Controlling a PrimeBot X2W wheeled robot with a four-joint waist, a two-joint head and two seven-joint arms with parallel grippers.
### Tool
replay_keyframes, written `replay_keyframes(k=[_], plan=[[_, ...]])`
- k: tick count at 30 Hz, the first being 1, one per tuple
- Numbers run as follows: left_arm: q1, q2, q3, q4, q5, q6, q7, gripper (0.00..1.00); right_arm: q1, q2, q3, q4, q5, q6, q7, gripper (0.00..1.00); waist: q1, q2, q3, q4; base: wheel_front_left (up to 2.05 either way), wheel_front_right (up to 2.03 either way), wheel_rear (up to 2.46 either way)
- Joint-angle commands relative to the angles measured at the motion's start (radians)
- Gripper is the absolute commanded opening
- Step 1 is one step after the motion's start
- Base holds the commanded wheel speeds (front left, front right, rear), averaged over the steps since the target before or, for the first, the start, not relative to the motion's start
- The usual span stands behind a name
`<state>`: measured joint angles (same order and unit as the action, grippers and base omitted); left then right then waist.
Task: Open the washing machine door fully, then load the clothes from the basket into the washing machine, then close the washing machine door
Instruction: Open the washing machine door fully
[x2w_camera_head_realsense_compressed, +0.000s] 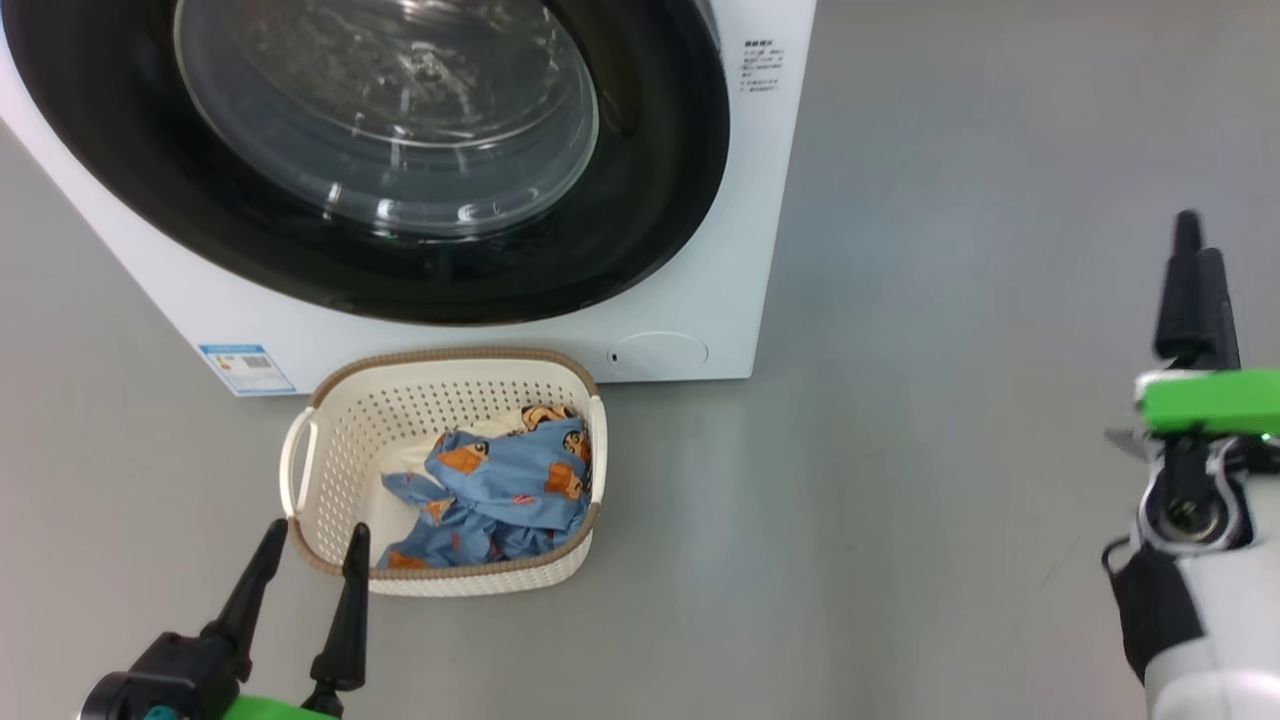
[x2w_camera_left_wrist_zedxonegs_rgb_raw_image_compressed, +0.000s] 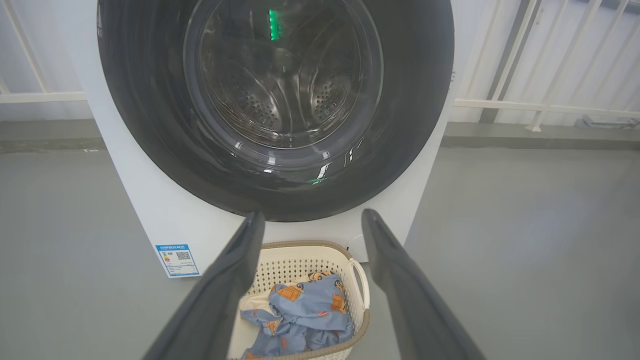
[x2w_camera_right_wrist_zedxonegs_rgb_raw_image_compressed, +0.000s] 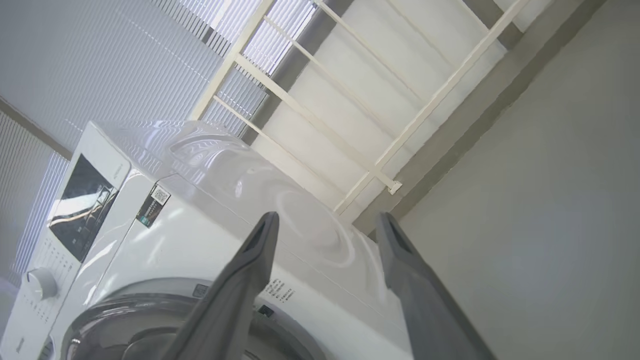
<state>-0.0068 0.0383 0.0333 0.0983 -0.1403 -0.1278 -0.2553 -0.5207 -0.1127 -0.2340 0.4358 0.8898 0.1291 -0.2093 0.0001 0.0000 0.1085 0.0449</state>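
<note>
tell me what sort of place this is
Probably a laundry spot in a bare room or test space, not a furnished home: a white washing machine stands on plain grey floor, a basket of clothes sits before it, and a white railing and window blinds run behind.

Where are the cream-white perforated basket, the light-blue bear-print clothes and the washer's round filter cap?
Cream-white perforated basket (x2w_camera_head_realsense_compressed: 470, 584): head view, on its front wall.
Light-blue bear-print clothes (x2w_camera_head_realsense_compressed: 510, 485): head view, middle of the heap.
Round filter cap (x2w_camera_head_realsense_compressed: 657, 355): head view, at its centre.
</note>
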Motion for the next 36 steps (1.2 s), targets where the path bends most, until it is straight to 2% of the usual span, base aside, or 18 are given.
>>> replay_keyframes(k=[1, 2, 3, 4, 5, 6, 12, 18, 21, 22, 25, 36], plan=[[-0.041, 0.012, 0.027, -0.021, -0.007, 0.001, -0.006, 1.00, -0.037, 0.006, 0.016, -0.019, 0.018, 0.002, 0.007, 0.97, -0.0001, 0.0000, 0.008, 0.005, 0.00, 0.00, 0.00], [-0.044, 0.012, 0.027, -0.018, -0.015, 0.003, -0.006, 1.00, -0.056, 0.013, -0.008, 0.002, 0.069, 0.002, 0.026, 0.84, -0.0001, 0.0000, 0.014, 0.006, 0.00, 0.00, 0.00], [-0.048, 0.012, 0.026, -0.018, -0.019, 0.003, -0.006, 1.00, -0.076, 0.016, -0.026, 0.021, 0.108, 0.002, 0.045, 0.48, -0.0001, 0.0000, 0.020, 0.008, 0.00, 0.00, 0.00], [-0.052, 0.012, 0.025, -0.018, -0.021, 0.003, -0.006, 1.00, -0.097, 0.018, -0.043, 0.039, 0.137, 0.002, 0.060, 0.32, -0.0001, 0.0000, 0.026, 0.010, 0.00, 0.00, 0.00], [-0.056, 0.012, 0.024, -0.019, -0.021, 0.003, -0.006, 1.00, -0.117, 0.018, -0.058, 0.058, 0.163, 0.002, 0.077, 0.04, -0.0001, 0.0000, 0.033, 0.012, 0.00, 0.00, 0.00], [-0.060, 0.012, 0.023, -0.020, -0.022, 0.003, -0.006, 1.00, -0.138, 0.017, -0.067, 0.076, 0.183, 0.002, 0.098, 0.00, -0.0001, 0.0000, 0.041, 0.014, 0.00, 0.00, 0.00], [-0.082, 0.012, 0.010, -0.026, -0.025, 0.005, -0.006, 1.00, -0.263, -0.004, -0.104, 0.170, 0.272, 0.002, 0.240, 0.00, -0.0001, 0.0000, 0.099, 0.021, 0.00, 0.00, 0.00], [-0.111, 0.012, -0.019, -0.032, -0.033, 0.016, -0.006, 1.00, -0.383, -0.048, -0.101, 0.240, 0.292, 0.002, 0.400, 0.00, -0.0001, 0.0000, 0.163, 0.027, 0.00, 0.00, 0.00], [-0.132, 0.012, -0.034, -0.026, -0.043, 0.021, -0.006, 1.00, -0.442, -0.066, -0.096, 0.266, 0.308, 0.002, 0.508, 0.00, -0.0001, 0.0000, 0.191, 0.035, 0.00, 0.00, 0.00], [-0.147, 0.012, -0.042, -0.027, -0.046, 0.023, -0.006, 1.00, -0.478, -0.078, -0.094, 0.281, 0.315, 0.002, 0.577, 0.00, -0.0001, 0.0000, 0.206, 0.039, 0.00, 0.00, 0.00], [-0.166, 0.012, -0.055, -0.030, -0.047, 0.026, -0.006, 1.00, -0.529, -0.092, -0.097, 0.298, 0.323, 0.002, 0.660, 0.00, -0.0001, 0.0000, 0.226, 0.045, 0.00, 0.00, 0.00], [-0.217, 0.012, -0.104, -0.029, -0.060, 0.026, -0.006, 1.00, -0.690, -0.071, -0.122, 0.301, 0.386, 0.002, 0.930, 0.00, -0.0001, 0.0000, 0.292, 0.084, 0.00, 0.00, 0.00]])
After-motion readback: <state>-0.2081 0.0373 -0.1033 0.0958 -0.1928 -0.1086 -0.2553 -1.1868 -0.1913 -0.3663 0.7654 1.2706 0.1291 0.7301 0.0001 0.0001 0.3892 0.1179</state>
